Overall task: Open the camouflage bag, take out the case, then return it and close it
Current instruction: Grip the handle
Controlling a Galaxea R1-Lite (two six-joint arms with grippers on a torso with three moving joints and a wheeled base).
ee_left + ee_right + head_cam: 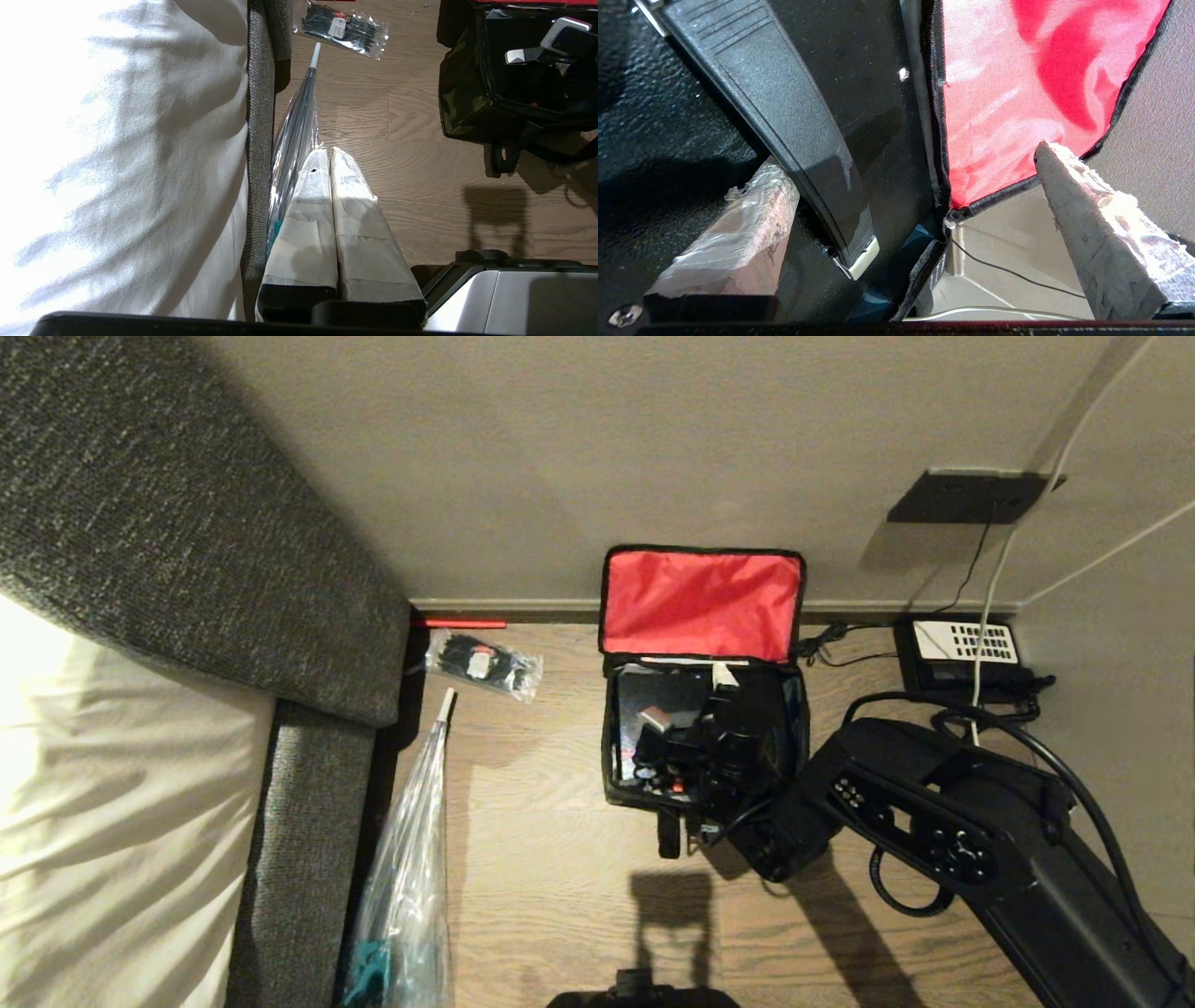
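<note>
My right gripper (901, 168) is lowered into the open mouth of the boxy camouflage bag (702, 747) with black sides, its taped fingers (738, 233) spread wide apart, clamped on nothing. One finger lies against the flat glossy black hard case (668, 116) inside the bag, just beside the case's black handle with silver-white ends (794, 126); the other finger stands over the bag's rim, in front of the bright red lining of the lid (702, 602). The case sits in the bag, filling most of its interior, with little room between its edges and the bag walls. My left gripper (329, 205) hangs parked well away from the bag, its white-wrapped fingers pressed together, beside a folded clear plastic umbrella (294, 135). Between umbrella and bag the wooden floor (541, 821) gives bare room. Beyond the umbrella's tip, near the bag's far corner, lies a small clear packet of black items (483, 664). The lid leans upright against the grey wall (560, 457) behind the bag. On the bag's other side, by the wall, sits a black telephone with a white keypad (962, 653).
</note>
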